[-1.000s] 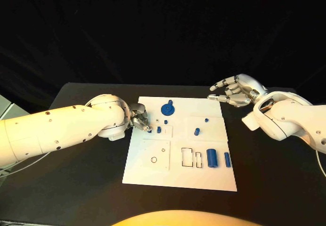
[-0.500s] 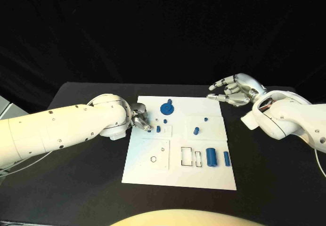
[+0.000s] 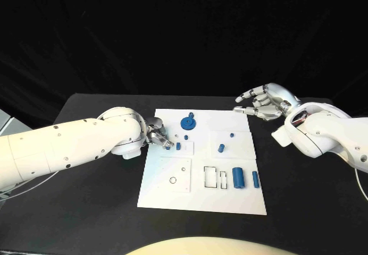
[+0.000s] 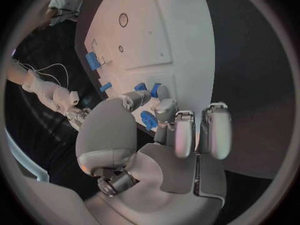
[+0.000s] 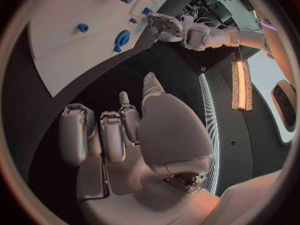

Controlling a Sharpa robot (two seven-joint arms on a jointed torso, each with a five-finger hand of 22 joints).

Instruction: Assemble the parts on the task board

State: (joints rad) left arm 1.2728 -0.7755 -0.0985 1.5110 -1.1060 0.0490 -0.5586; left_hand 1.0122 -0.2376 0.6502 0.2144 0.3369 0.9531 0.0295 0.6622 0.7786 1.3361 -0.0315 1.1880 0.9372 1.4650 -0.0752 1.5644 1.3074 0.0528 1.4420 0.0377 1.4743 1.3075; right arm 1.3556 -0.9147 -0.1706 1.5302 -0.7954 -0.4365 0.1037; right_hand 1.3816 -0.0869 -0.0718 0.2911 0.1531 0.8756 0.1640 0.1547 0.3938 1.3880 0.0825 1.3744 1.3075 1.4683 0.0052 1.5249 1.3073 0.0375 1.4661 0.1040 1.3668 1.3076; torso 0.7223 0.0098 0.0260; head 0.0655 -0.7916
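Fingers [image 3: 159, 139] of left hand [image 3: 156, 133] are being pressed around a small blue part [image 3: 168, 147] on the task board [image 3: 230, 196] | right hand [image 3: 265, 102] is being held spread, empty, above the counter [image 3: 92, 202]

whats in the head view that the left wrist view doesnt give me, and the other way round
Head view alone: a clear look at the right hand hovering beyond the task board's far right corner, holding nothing. Left wrist view alone: a close look at the left hand's fingertips around a small blue part. Both: the board, the round blue part at its far end, the left hand, the large blue cylinder.
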